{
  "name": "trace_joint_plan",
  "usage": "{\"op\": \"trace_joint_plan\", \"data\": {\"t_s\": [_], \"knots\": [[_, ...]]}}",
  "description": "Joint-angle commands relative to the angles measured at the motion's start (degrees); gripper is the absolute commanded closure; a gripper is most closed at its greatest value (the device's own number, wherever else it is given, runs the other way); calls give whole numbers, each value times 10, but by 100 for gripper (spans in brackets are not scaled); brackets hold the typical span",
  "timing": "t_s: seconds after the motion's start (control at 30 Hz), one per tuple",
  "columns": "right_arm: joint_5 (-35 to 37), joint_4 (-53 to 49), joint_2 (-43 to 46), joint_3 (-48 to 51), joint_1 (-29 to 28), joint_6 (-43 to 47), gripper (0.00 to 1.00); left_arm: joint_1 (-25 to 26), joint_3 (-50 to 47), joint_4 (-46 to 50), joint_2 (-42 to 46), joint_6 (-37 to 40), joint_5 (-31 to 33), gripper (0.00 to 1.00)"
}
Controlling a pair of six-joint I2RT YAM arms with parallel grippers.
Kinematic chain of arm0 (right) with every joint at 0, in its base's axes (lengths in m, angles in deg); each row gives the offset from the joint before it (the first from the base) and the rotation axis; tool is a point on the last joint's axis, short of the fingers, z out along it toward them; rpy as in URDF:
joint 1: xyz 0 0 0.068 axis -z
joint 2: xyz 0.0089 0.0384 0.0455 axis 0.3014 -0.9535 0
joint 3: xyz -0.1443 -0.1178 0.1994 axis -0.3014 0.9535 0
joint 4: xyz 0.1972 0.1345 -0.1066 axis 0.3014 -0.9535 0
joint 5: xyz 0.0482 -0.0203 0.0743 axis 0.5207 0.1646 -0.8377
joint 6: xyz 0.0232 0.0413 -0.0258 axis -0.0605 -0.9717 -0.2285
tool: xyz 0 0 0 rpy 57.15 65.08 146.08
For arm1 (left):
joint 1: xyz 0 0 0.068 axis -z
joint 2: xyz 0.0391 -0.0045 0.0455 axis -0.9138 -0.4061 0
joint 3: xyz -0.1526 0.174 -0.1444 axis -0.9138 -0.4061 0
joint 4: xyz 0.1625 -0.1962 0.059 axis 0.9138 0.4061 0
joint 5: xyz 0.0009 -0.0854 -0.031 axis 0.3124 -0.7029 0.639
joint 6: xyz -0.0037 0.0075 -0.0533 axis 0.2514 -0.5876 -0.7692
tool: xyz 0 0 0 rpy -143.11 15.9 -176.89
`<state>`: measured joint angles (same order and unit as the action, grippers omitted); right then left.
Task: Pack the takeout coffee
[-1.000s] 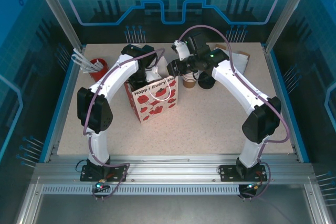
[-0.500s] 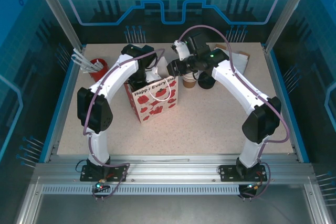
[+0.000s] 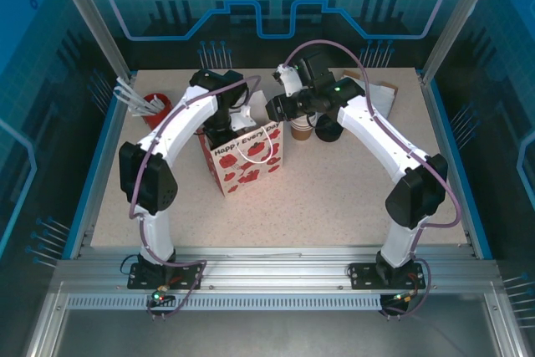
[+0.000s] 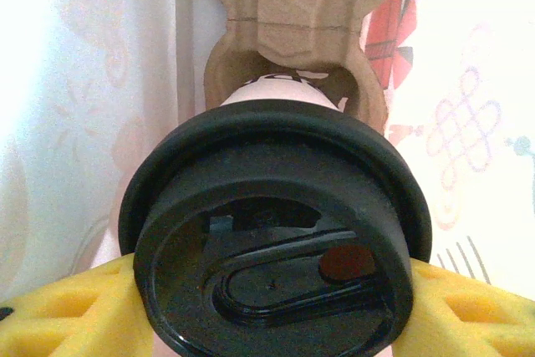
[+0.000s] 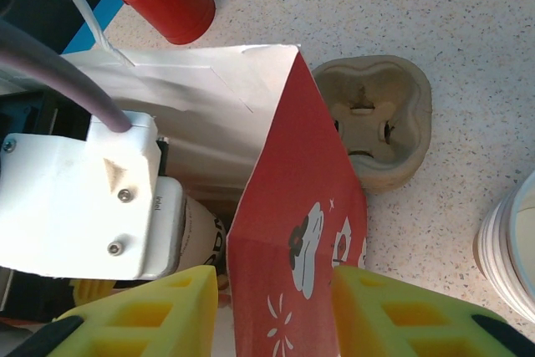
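Observation:
The takeout coffee (image 4: 276, 240), a pale cup with a black lid, hangs inside the red-and-white gift bag (image 3: 247, 156). My left gripper (image 4: 272, 307) is shut on it, one yellow finger (image 4: 67, 315) on each side under the lid. Beyond the cup, a brown cardboard cup carrier (image 4: 305, 22) lies between the bag's walls (image 4: 84, 81). From above, the left gripper (image 3: 224, 127) reaches down into the bag's mouth. My right gripper (image 5: 280, 307) is part open around the bag's red side wall (image 5: 292, 206) at the top edge. The cup's side (image 5: 196, 236) shows beside the left wrist housing.
A red bucket of straws (image 3: 157, 108) stands at the back left. A brown paper cup (image 3: 299, 130) and a loose black lid (image 3: 328, 131) sit right of the bag. Another cardboard carrier (image 5: 376, 123) rests on the table beside the bag, near white cups (image 5: 510, 248).
The left arm has shifted slightly to the left over the bag, still gripping the cup. The right arm and the bag have not moved.

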<state>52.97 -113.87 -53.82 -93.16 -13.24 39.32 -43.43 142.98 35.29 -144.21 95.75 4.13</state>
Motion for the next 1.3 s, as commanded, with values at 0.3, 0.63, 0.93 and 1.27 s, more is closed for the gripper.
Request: {"op": "trace_joint_plan", "data": {"t_s": [0.3, 0.63, 0.93, 1.27], "knots": [[-12, 3, 6, 7, 5, -6, 58, -16, 18, 26, 17, 24, -39, 50], [-10, 1, 6, 6, 4, -6, 58, -17, -1, 8, 4, 31, -54, 50], [-10, 0, 5, 5, 4, -6, 58, -17, -7, -2, -5, 29, -50, 50], [-10, -2, 5, 4, 4, -5, 58, -17, -12, -9, -13, 28, -48, 49]]}}
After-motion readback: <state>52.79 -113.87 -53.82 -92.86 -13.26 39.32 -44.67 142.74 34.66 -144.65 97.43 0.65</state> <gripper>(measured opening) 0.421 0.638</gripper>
